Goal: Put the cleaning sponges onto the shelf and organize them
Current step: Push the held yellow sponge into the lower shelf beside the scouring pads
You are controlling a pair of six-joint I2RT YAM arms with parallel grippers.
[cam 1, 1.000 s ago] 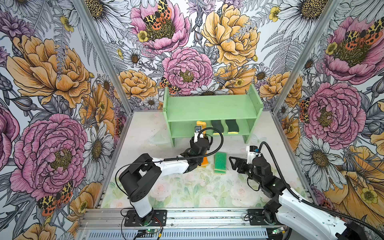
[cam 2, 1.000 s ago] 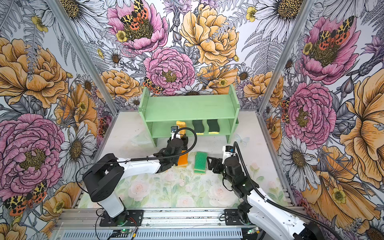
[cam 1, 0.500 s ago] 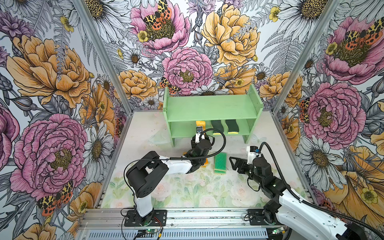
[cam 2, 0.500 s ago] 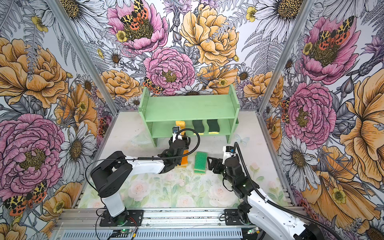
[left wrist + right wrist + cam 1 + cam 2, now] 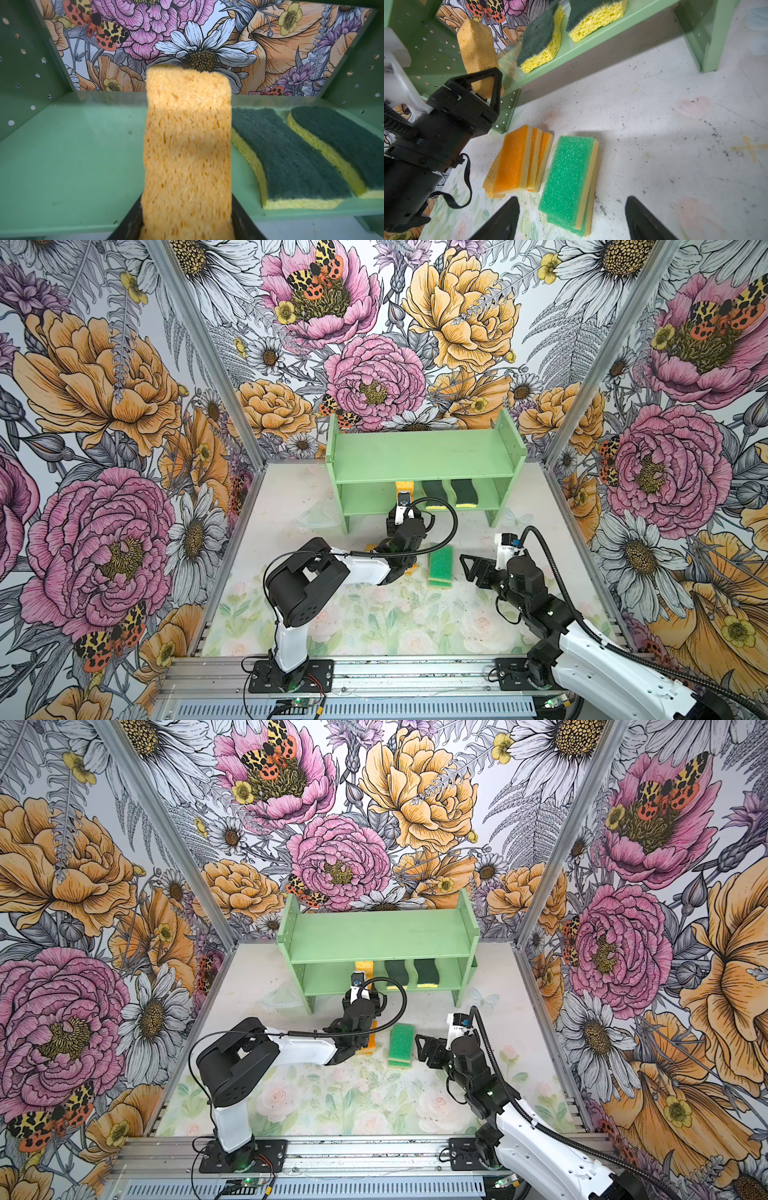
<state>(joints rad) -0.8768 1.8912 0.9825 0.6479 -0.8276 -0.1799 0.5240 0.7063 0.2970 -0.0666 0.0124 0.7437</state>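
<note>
My left gripper clamps a yellow sponge over the shelf's lower tier, just left of the dark pair, presumably to extend their row; the right gripper waits, jaws apart.

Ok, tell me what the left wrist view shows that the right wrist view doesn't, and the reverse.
Only the left wrist view: the bare stretch of the shelf's lower tier beside the porous yellow sponge. Only the right wrist view: the orange-topped sponges and green-topped sponges piled on the table, plus the open right gripper. Both: that sponge clamped in the left gripper, and two dark-green-topped sponges lying on the lower tier.
</note>
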